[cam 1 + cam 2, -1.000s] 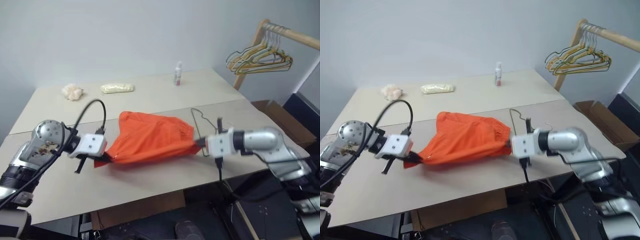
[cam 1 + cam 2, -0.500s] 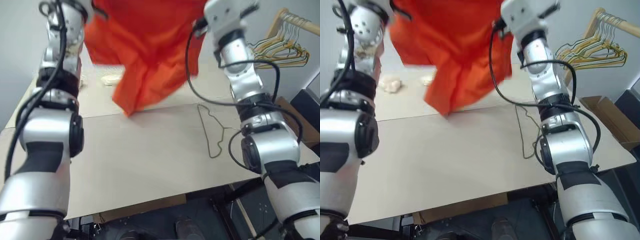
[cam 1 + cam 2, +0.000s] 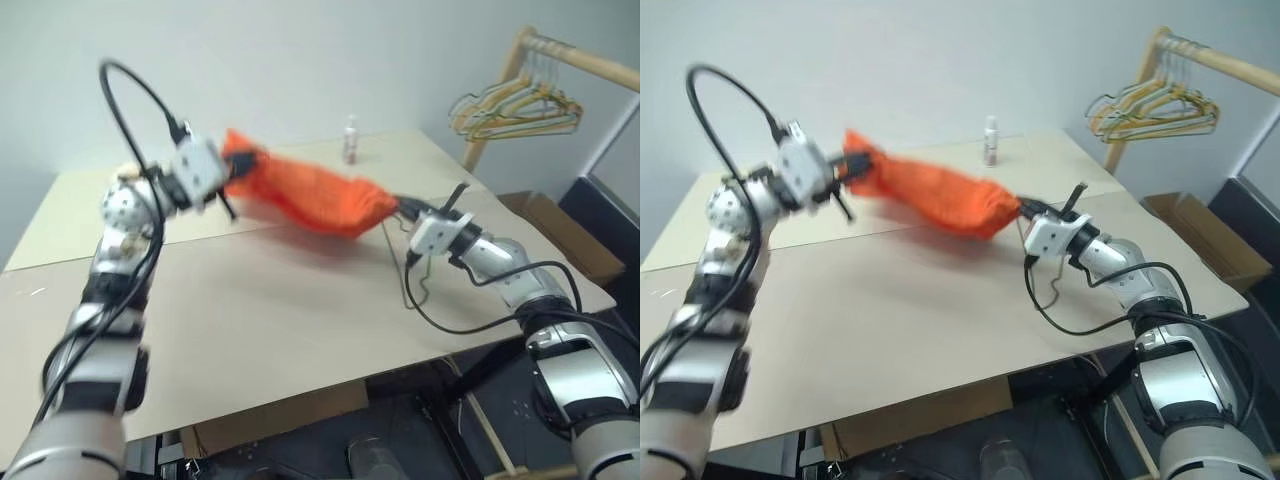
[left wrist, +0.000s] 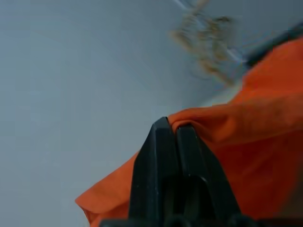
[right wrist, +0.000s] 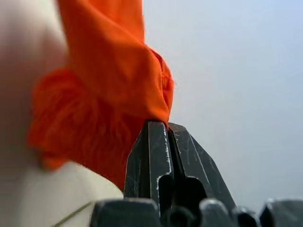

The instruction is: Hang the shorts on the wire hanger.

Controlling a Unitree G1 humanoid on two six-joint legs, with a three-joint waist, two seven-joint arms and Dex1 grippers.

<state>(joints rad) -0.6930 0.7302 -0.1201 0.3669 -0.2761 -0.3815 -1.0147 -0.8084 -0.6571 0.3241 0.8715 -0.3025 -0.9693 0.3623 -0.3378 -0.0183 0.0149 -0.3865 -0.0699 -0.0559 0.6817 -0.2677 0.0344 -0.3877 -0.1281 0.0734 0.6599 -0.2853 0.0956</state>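
Shorts (image 3: 310, 195) held up over the tabletop (image 3: 250, 320), stretched between both grippers. Left gripper (image 4: 173, 127) fingers clenched on one end of the cloth, right gripper (image 5: 158, 127) fingers clenched on the other. Wire hanger (image 3: 412, 285) lies flat on the tabletop, under and just beside the right gripper. Coated hangers (image 3: 515, 105) on a rack at back right.
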